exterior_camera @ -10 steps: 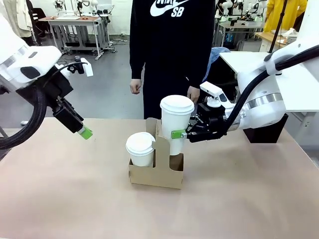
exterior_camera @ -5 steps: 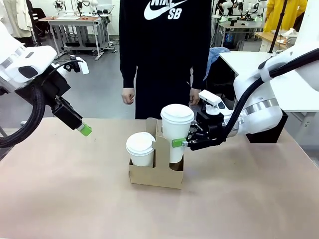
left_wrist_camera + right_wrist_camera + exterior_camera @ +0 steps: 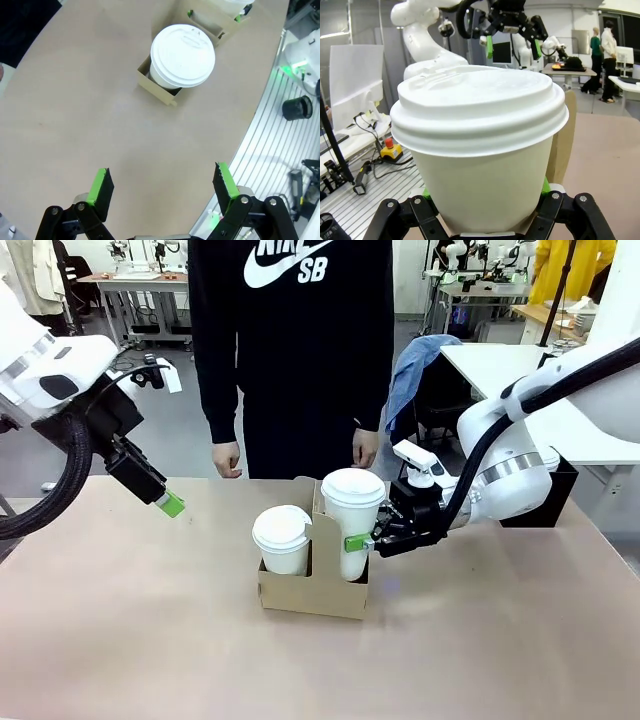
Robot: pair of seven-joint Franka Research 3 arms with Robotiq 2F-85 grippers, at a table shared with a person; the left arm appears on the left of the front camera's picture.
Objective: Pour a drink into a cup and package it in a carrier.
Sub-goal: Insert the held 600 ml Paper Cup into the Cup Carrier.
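The brown cardboard carrier (image 3: 315, 592) stands mid-table with its handle upright. A white lidded cup (image 3: 282, 537) sits in its left hole. My right gripper (image 3: 358, 540) is shut on a second white lidded cup (image 3: 352, 502), which stands upright with its bottom down in the right hole. The right wrist view looks close on this cup (image 3: 480, 145), gripped low by the fingers (image 3: 546, 187), with the carrier handle (image 3: 566, 135) behind. My left gripper (image 3: 170, 505) hangs open above the table's left side, well clear. From it I see the seated cup (image 3: 183, 54) and carrier (image 3: 156, 89). The drink is hidden.
A person in a black top stands at the far edge, hands (image 3: 228, 460) hanging just behind the carrier. A black box (image 3: 540, 505) sits at the table's right edge behind my right arm. Bare tabletop (image 3: 150, 640) lies in front and to the left.
My right gripper has lowered the cup from above the carrier down into the right hole. The person has stepped towards picture left. The left arm has stayed put.
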